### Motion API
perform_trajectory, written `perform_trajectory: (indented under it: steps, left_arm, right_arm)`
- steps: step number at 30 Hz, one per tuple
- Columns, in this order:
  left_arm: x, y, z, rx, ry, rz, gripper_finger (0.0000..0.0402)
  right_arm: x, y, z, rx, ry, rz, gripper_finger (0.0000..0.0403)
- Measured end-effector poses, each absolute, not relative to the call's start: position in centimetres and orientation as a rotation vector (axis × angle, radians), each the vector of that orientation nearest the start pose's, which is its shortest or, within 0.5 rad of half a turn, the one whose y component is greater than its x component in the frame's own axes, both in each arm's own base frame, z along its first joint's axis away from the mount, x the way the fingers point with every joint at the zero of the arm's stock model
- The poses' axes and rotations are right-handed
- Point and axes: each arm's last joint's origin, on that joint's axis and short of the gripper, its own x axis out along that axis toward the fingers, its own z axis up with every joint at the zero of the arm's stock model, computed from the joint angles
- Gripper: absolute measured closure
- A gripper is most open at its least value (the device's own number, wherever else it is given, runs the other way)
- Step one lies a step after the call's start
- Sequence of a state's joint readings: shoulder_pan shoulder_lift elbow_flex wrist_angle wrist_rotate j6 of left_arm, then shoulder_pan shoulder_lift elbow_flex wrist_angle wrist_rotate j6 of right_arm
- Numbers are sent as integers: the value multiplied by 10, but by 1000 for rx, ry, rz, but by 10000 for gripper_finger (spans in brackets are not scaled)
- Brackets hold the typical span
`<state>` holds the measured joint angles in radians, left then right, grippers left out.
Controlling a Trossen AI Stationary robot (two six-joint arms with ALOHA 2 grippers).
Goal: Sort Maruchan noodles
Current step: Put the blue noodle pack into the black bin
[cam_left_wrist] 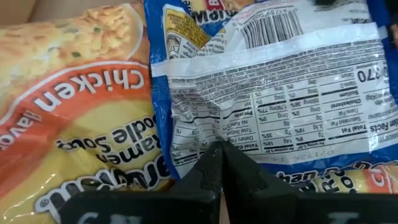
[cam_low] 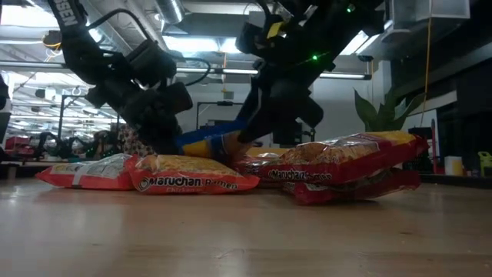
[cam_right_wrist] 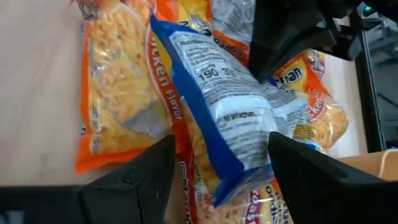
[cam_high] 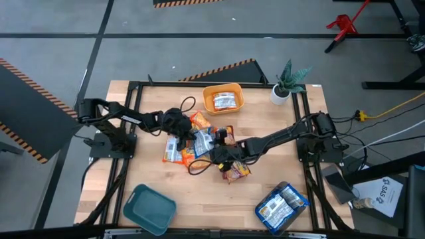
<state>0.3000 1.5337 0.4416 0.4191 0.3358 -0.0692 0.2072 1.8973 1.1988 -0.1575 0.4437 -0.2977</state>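
Mid-desk [cam_high: 265,192] lies the heap of Maruchan noodles [cam_high: 199,143]. Left claw [cam_left_wrist: 219,163] pinches a blue-white packet [cam_right_wrist: 233,118] shut; right claw [cam_right_wrist: 217,168] straddles it, open. Step: pickup. Next: lift clear toward a bin.

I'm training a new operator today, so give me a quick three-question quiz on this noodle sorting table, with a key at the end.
1. True or false: the teal bin near the left arm's side already holds noodle packets.
2. Which bin holds blue-white packets? A) the orange-yellow bin B) the dark blue bin C) the teal bin
3. Fill in: the right gripper has its fingers spread either side of a ____-edged packet in the pile.

Key
1. False: it shows only its bare floor.
2. B: its contents are blue and white, by the right arm's base.
3. Blue: the jaws stand open around it, while the left gripper is shut, its tips against a white packet back.
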Motion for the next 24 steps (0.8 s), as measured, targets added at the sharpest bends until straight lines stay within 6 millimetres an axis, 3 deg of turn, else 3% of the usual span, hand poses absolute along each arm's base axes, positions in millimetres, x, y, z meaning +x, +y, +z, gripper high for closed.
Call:
perform_trajectory:
  steps: [10, 18, 24]
  left_arm:
    - [242, 65, 118, -273, 640, -5, 401]
    - [242, 65, 118, -273, 642, -2, 401]
    - [242, 65, 118, -273, 642, -2, 401]
  right_arm:
    - [395, 53, 158, -687, 865, 19, 160]
    - [403, 48, 156, -833, 827, -46, 160]
    - [403, 47, 157, -869, 832, -63, 202]
